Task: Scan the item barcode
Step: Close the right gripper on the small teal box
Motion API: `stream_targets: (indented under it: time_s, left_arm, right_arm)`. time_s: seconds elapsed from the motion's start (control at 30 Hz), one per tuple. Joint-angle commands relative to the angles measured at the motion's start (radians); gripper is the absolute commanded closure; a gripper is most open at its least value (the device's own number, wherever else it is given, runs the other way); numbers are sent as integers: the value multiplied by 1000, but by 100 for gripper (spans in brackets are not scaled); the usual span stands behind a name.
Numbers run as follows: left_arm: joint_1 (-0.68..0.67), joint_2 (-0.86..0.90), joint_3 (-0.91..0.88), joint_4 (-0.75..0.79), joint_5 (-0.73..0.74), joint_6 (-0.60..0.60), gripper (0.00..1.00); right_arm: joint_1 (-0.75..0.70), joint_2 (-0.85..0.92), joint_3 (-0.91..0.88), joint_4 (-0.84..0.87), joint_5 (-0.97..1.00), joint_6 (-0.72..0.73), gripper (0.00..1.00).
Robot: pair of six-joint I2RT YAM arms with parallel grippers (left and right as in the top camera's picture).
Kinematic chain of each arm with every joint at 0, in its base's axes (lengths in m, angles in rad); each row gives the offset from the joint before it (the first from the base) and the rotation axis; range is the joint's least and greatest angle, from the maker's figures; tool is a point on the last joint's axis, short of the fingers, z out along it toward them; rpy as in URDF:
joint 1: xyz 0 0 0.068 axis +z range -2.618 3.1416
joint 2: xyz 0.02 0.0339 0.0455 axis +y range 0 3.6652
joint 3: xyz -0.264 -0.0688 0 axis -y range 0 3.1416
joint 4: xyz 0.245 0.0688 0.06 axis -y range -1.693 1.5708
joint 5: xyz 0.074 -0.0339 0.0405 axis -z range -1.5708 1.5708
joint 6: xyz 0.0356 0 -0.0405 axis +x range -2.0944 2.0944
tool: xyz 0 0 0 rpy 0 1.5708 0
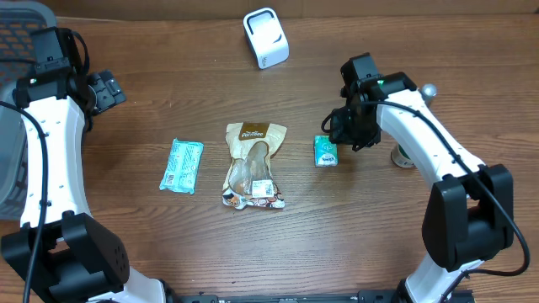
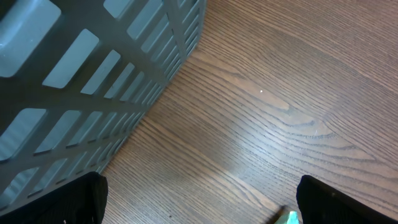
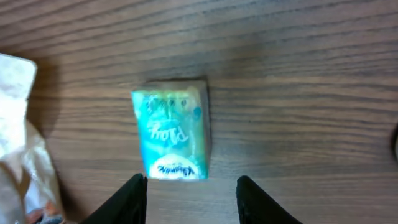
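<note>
Wooden table (image 3: 298,50) — small teal-green packet (image 3: 171,130)

left arm (image 1: 52,143): white shells, black joints | cable (image 1: 40,181): black, along the shell | right arm (image 1: 425,135): white shells, black joints, green light (image 1: 381,82) | left gripper (image 2: 202,196): black fingers | right gripper (image 3: 191,186): black fingers

Bench (image 1: 168,252): brown wood grain. Grey slatted basket (image 1: 17,50) at 10 o'clock, cut off by the frame edge. The left wrist view shows its wall (image 2: 81,74) close up, standing on the bench. Snack pouch (image 1: 254,166) lies flat at dead centre, tan header toward 12, clear lower part. Flat teal packet (image 1: 182,166) at the pouch's 9 o'clock, apart from it, long axis roughly 12–6. Small round object (image 1: 402,156) at 3 o'clock, partly hidden, can't ID.
</note>
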Motion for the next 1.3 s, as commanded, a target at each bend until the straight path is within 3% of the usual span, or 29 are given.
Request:
stream_targets:
  time_s: [0.0, 0.4, 0.8, 0.97, 1.03, 1.17, 1.27]
  left_arm:
    - [-2, -9, 18, 2, -13, 11, 0]
    - [-2, -9, 18, 2, -13, 11, 0]
    - [-2, -9, 18, 2, -13, 11, 0]
    - [-2, -9, 18, 2, -13, 11, 1]
    - [-2, -9, 18, 2, -13, 11, 0]
    - [-2, -9, 18, 2, -13, 11, 0]
    - [-2, -9, 18, 2, -13, 11, 0]
  right_arm:
    - [-1, -13, -66, 55, 12, -5, 58]
    - [-1, -13, -163, 206, -14, -56, 77]
    - [-1, -13, -268, 351, -45, -56, 77]
    - [-1, -13, -268, 362, -45, -56, 91]
    - [-2, -13, -265, 362, -47, -56, 90]
    - [-2, -13, -265, 363, -87, -56, 77]
    - [-2, -13, -264, 365, -86, -56, 78]
